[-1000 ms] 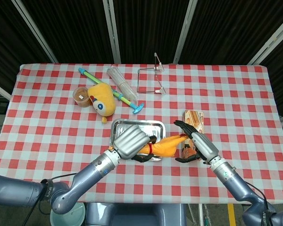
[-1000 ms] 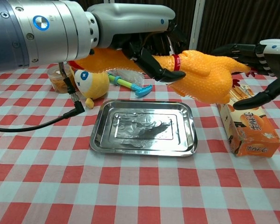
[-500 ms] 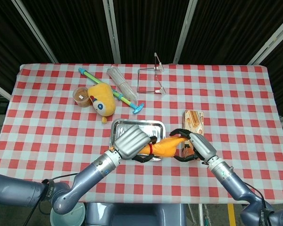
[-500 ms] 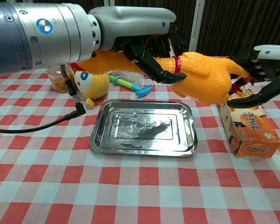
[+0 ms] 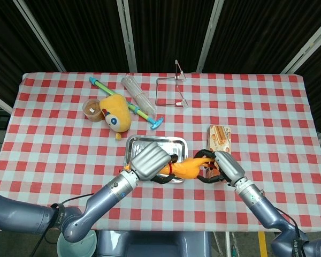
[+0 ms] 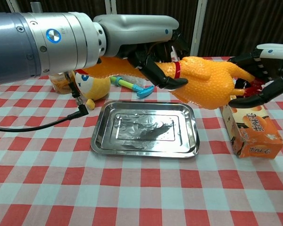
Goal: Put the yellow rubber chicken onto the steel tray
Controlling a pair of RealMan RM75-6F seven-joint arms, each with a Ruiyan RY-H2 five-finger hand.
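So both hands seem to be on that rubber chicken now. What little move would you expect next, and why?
Probably the left hand keeps the yellow rubber chicken above the steel tray as the right hand takes hold. The chicken hangs in the air above the tray's right end, and the tray is bare.

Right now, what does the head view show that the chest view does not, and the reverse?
Only the head view shows the clear wire-and-acrylic stand and the whole far edge of the table. Only the chest view shows that the yellow rubber chicken hangs clear above the steel tray, not on it. Both show the left hand gripping the chicken, the right hand at its other end, the orange box and the plush toy.
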